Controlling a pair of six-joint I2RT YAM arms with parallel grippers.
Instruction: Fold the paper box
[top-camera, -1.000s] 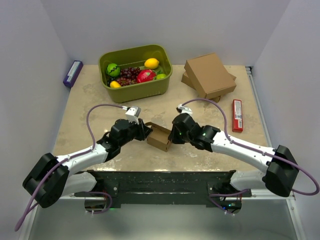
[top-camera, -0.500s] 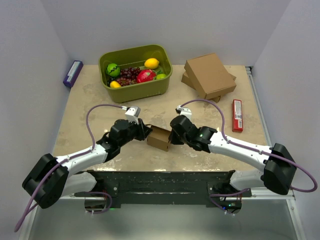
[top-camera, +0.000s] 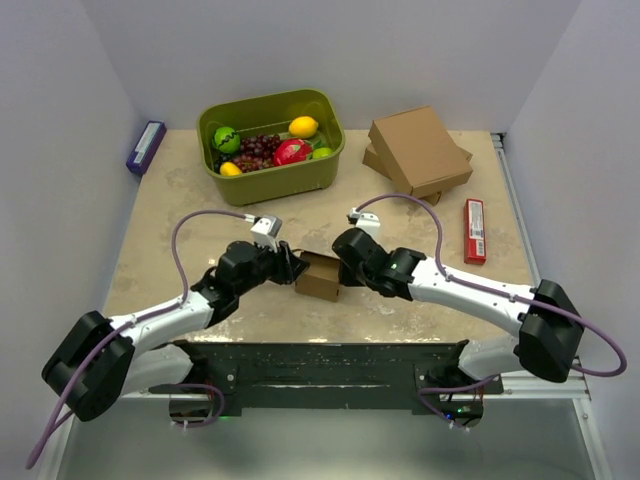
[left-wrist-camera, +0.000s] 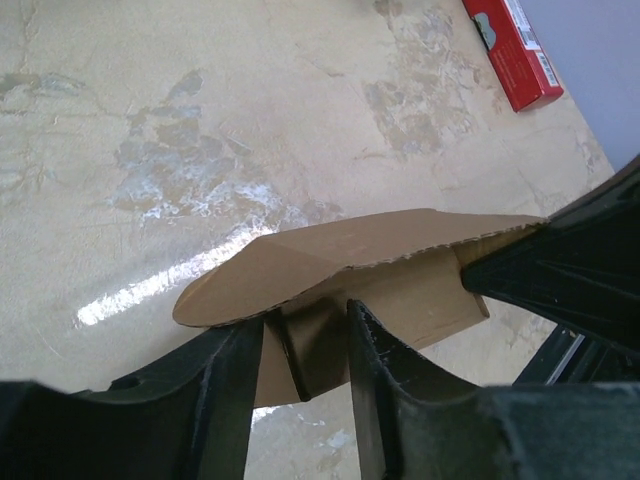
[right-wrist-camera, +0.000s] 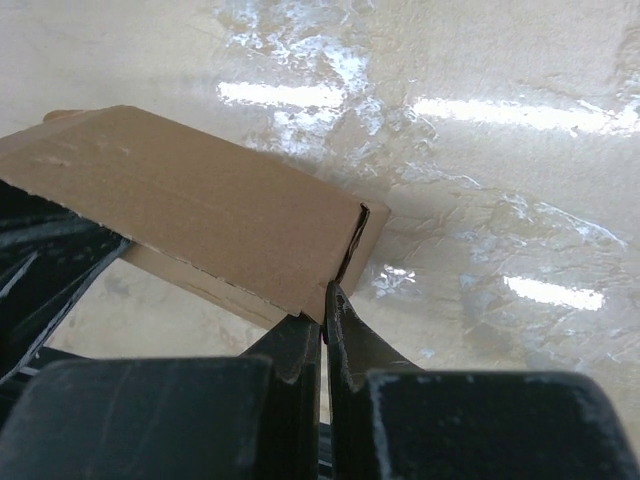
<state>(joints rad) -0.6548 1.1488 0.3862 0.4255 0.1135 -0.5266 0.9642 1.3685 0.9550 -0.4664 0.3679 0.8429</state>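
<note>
Noted left claw (left-wrist-camera: 307, 318) newly parted astride box (left-wrist-camera: 380, 250) flap, right claw (right-wrist-camera: 325, 295) clamped on box wall: regrasp likely, folding unfinished.

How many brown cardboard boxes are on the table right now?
3: the paper box in the middle; two larger ones stacked at back right, the upper box on the lower box. More could hide beneath.

Beige marbled tabletop (top-camera: 180, 205); pale walls (top-camera: 420, 50) around.
</note>
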